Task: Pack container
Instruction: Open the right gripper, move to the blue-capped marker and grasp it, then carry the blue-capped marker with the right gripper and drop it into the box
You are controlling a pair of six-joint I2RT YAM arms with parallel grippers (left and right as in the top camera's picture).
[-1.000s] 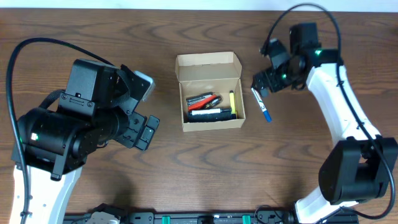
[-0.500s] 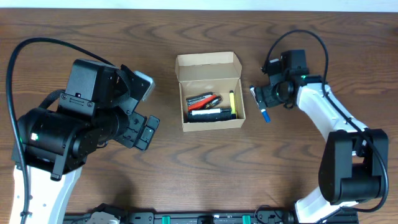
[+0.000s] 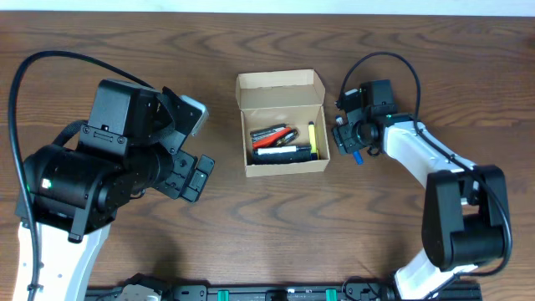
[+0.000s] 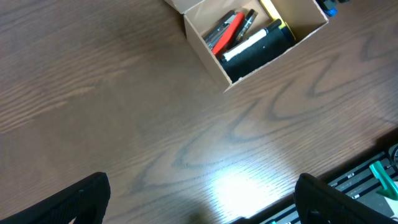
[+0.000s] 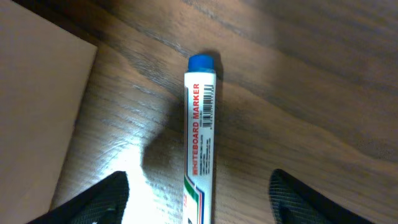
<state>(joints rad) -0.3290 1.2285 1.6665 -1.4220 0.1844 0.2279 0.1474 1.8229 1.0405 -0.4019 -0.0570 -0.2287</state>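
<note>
Blue-capped white whiteboard marker [image 5: 201,137] lies just beside the open tan cardboard container [image 3: 280,88] (other markers [image 3: 280,142] inside), straddled by the right gripper [image 5: 200,202], jaws parted for a grasp; left gripper [image 4: 202,199] gapes idle.

This looks like a robotics lab bench. A left robot arm [image 3: 84,180] and a right robot arm [image 3: 418,152], both black and white with looping black cables [image 3: 63,54], stand at a dark wood-grain worktop [image 3: 251,234]. A rail with green fittings [image 3: 276,294] lines its near edge. On the worktop sit a plain cardboard box [image 3: 280,92] and a whiteboard marker [image 5: 200,143].
</note>
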